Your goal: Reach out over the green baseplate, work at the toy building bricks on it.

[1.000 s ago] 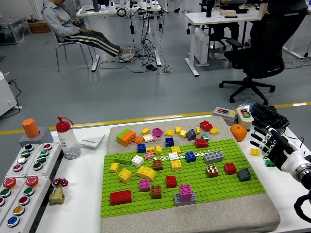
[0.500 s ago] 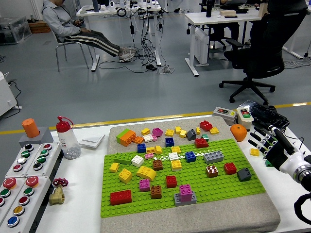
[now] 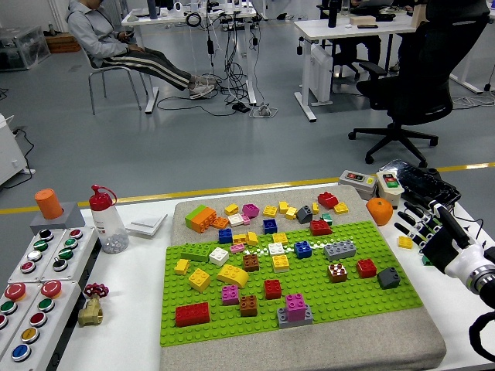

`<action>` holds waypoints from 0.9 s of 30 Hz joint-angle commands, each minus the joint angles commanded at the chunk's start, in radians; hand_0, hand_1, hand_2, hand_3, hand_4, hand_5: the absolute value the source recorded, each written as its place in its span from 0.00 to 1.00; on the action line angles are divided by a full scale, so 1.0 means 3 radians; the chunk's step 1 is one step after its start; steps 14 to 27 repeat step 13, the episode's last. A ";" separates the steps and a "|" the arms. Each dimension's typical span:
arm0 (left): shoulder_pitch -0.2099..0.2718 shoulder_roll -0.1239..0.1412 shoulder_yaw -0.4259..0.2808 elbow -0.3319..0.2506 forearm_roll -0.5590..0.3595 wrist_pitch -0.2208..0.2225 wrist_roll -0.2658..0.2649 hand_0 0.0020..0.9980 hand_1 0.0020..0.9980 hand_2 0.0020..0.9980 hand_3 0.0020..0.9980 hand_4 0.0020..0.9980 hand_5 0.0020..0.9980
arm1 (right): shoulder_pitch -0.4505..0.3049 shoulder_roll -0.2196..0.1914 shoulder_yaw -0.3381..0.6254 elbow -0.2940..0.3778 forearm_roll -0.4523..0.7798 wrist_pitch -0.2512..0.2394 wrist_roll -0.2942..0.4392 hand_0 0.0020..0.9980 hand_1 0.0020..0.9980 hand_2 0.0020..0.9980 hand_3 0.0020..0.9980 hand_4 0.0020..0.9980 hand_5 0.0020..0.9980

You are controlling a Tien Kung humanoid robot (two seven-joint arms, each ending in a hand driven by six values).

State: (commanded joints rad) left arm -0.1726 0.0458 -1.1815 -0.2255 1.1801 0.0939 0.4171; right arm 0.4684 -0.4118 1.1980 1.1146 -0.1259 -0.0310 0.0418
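At the right edge of the frame, the right hand [image 3: 430, 229] hovers off the baseplate's [image 3: 340, 297] right side with its fingers spread, holding nothing. The baseplate lies mid-frame on a grey mat [image 3: 309, 352] on the table [image 3: 131, 309], with bricks [image 3: 271, 263] scattered over it and more loose along the mat's far strip. An orange ball [image 3: 379, 210] sits just beyond the baseplate's upper-right corner, near the hand.

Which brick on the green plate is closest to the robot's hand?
The dark grey brick at the plate's right edge; it lies nearest the right hand.
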 joint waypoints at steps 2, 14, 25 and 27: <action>-0.0002 0.0000 0.0004 0.0001 -0.0004 0.0002 -0.0004 0.67 0.63 0.65 0.49 0.36 1.00 | 0.0007 -0.0003 -0.0010 0.0004 0.0022 0.0011 0.0006 0.77 0.73 0.72 0.74 0.53 0.38; -0.0025 0.0003 0.0026 0.0011 -0.0036 0.0013 -0.0038 0.67 0.63 0.65 0.49 0.36 1.00 | 0.0029 -0.0046 -0.0058 0.0044 0.0119 -0.0019 0.0055 0.76 0.70 0.71 0.77 0.53 0.38; -0.0025 0.0003 0.0026 0.0011 -0.0036 0.0013 -0.0038 0.67 0.63 0.65 0.49 0.36 1.00 | 0.0029 -0.0046 -0.0058 0.0044 0.0119 -0.0019 0.0055 0.76 0.70 0.71 0.77 0.53 0.38; -0.0025 0.0003 0.0026 0.0011 -0.0036 0.0013 -0.0038 0.67 0.63 0.65 0.49 0.36 1.00 | 0.0029 -0.0046 -0.0058 0.0044 0.0119 -0.0019 0.0055 0.76 0.70 0.71 0.77 0.53 0.38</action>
